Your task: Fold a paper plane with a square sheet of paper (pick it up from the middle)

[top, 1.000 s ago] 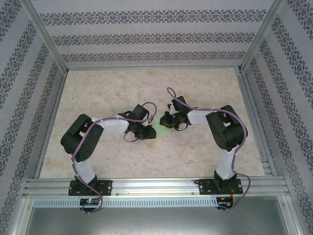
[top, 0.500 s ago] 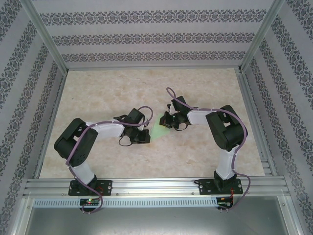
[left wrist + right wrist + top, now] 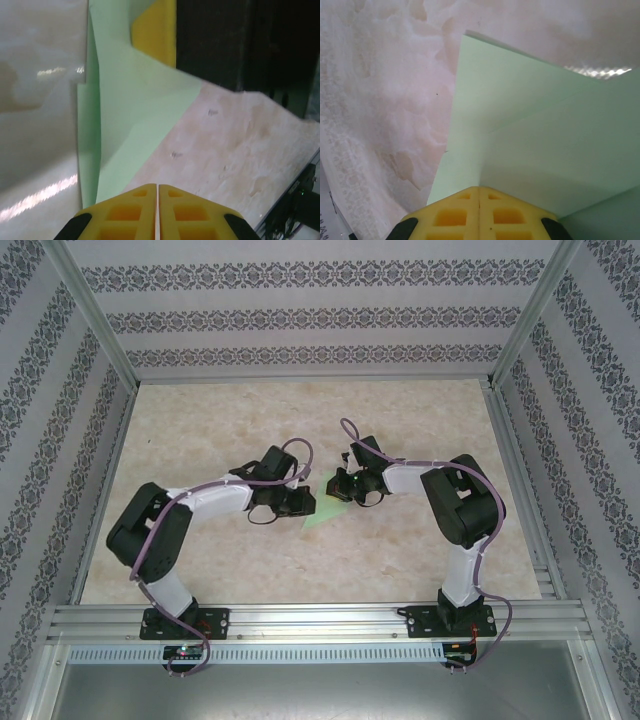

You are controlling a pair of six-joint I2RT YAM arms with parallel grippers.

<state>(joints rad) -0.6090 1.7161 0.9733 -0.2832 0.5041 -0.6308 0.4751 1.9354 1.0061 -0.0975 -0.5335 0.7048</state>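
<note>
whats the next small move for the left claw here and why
Probably slide the left claw, slightly open over the paper, along the crease to flatten it: the right claw is shut on the crease, and the paper is not yet lying flat.

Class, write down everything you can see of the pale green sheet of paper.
The sheet of paper is thin, pale green, plain and matte. It is already folded, with overlapping layers and sharp creases, seemingly partly raised off the marbled table between the arms. The right gripper has its jaws closed on one end; the left gripper, jaws slightly open, is over the other end.
</note>
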